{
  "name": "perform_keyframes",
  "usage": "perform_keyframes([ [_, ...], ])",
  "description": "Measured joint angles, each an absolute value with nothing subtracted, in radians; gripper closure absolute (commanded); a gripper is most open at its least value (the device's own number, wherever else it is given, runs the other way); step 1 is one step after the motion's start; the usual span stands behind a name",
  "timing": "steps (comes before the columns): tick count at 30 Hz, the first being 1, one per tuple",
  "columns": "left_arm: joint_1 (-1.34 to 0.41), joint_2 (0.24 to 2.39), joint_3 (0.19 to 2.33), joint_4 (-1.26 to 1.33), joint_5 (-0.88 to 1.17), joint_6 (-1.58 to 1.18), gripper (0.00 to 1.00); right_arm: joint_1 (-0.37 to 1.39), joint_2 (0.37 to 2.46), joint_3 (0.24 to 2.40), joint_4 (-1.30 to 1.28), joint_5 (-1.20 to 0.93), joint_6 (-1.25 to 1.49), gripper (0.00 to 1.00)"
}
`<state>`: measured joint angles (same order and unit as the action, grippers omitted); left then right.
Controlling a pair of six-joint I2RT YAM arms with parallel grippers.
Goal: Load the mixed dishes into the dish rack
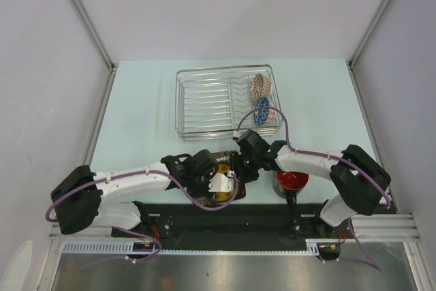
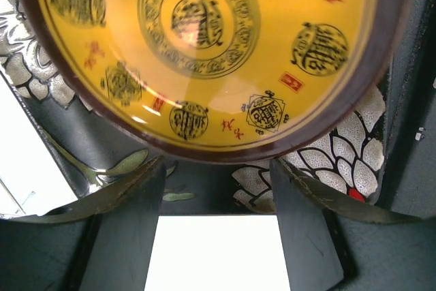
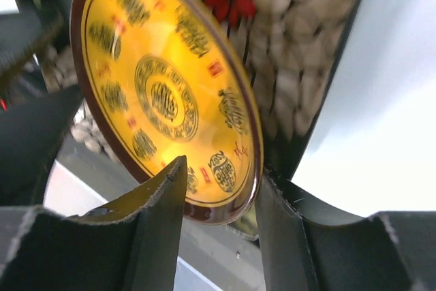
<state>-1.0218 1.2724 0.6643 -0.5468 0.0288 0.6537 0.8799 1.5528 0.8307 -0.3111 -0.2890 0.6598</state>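
I find the round yellow plate (image 3: 163, 100) tilted near the table's front edge, short of the dish rack (image 1: 204, 103), and judge it stiff, glazed and breakable (likely slippery), so my right gripper (image 3: 221, 175) pinches its rim while my left gripper (image 2: 218, 168) stands open at its edge.

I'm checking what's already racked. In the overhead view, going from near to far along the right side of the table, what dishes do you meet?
Dark mug with red inside → blue-and-white patterned dish → speckled bowl; the last two stand in the dish rack. The square plate is level with the mug, so left out.
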Motion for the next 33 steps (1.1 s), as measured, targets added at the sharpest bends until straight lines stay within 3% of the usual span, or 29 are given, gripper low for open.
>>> perform_keyframes([
  [17, -1.03, 1.293, 0.67, -0.49, 0.028, 0.653, 0.33, 0.928, 1.472, 0.786, -0.31, -0.363, 0.683, 0.55],
  [25, -1.034, 1.293, 0.67, -0.472, 0.022, 0.653, 0.32, 0.926, 1.48, 0.786, -0.217, -0.308, 0.715, 0.68],
  [33, -1.034, 1.287, 0.686, -0.487, -0.009, 0.646, 0.33, 0.926, 1.479, 0.786, -0.189, -0.269, 0.731, 0.92],
])
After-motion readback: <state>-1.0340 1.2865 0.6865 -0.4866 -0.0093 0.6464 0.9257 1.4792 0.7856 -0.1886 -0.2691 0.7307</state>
